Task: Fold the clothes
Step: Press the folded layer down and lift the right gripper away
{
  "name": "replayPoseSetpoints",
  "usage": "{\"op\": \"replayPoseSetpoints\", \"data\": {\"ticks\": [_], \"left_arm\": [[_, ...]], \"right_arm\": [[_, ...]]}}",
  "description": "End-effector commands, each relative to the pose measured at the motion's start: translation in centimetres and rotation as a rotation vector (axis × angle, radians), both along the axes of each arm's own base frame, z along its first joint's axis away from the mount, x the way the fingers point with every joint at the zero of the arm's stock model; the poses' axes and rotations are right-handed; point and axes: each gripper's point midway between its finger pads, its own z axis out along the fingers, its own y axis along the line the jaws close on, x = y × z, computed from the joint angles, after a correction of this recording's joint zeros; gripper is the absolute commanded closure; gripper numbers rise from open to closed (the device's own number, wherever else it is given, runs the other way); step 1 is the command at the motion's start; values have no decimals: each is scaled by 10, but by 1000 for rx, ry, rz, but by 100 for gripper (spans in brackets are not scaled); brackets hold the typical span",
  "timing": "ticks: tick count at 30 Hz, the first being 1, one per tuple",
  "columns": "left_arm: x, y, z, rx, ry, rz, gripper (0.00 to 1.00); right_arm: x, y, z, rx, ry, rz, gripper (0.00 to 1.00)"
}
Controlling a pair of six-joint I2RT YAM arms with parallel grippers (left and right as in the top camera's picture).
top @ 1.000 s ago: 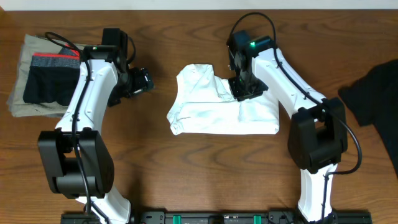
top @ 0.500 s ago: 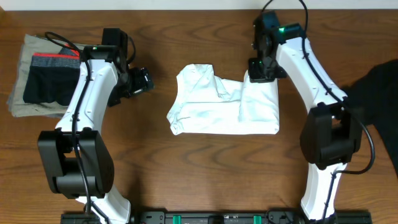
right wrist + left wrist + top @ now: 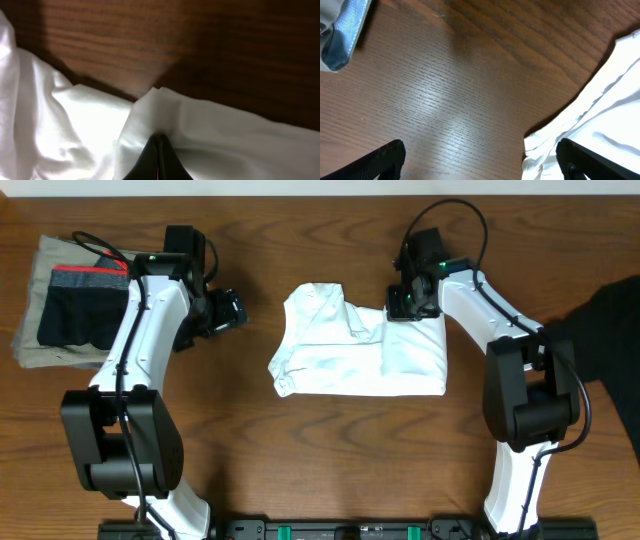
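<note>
The black garment [image 3: 606, 330] runs off the overhead view's right edge. In the left wrist view, a blurred grey-blue thing [image 3: 342, 30] (I cannot name it) is cropped at top left, and the white T-shirt [image 3: 600, 115] is cut off at right.

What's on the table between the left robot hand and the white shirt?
Just bare wooden table between the left gripper and white shirt, seen from overhead.

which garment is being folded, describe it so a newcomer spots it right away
On the wooden table, look at the middle. The white T-shirt lies partly folded, its far edge pinched by the right hand. It is the only white cloth: the black garment lies at the right edge, the khaki pile with black shorts at far left.
</note>
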Motion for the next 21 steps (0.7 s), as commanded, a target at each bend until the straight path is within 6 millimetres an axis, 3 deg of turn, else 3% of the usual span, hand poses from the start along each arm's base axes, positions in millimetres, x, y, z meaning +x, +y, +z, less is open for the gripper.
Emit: {"op": "replayPoseSetpoints", "data": {"ticks": [1, 3, 7, 10, 12, 15, 21], "left_arm": [[3, 1, 6, 6, -19, -10, 2], [2, 1, 6, 6, -18, -10, 2], [2, 1, 6, 6, -18, -10, 2], [2, 1, 6, 6, -18, -10, 2], [3, 1, 6, 6, -19, -10, 2], [3, 1, 6, 6, -19, -10, 2], [3, 1, 6, 6, -19, -10, 2]], "right_arm": [[0, 9, 8, 38, -11, 37, 99], [1, 7, 18, 33, -16, 48, 99], [1, -1, 69, 36, -23, 32, 99], [-11, -4, 108, 33, -14, 36, 96], [-26, -4, 119, 31, 13, 72, 92], [-51, -4, 114, 11, 103, 93, 90], [-82, 12, 74, -3, 200, 152, 90]]}}
